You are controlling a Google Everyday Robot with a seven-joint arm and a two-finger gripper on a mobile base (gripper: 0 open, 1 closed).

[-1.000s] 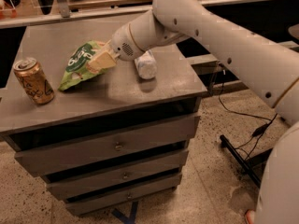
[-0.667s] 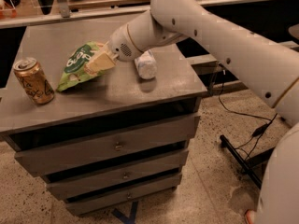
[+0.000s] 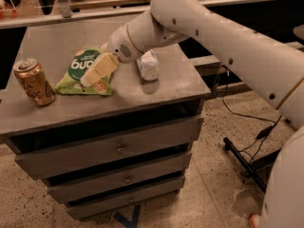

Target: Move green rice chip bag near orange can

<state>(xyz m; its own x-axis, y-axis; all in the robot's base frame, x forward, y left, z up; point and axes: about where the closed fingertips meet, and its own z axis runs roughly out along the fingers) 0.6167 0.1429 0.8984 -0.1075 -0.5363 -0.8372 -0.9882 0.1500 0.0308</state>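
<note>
The green rice chip bag lies flat on the grey cabinet top, left of centre, with its dark green patch facing up. The orange can stands upright close to the bag's left edge, a small gap apart. My gripper reaches in from the right and rests over the right half of the bag, covering part of it. My white arm stretches across the top from the upper right.
A clear plastic bottle with a white label lies on its side to the right of the gripper. The cabinet has three drawers below. A black cable and a stand leg lie on the floor at the right.
The bag was held tilted up off the top; now it lies flat and sits closer to the orange can. My gripper has opened and stayed about in place.
</note>
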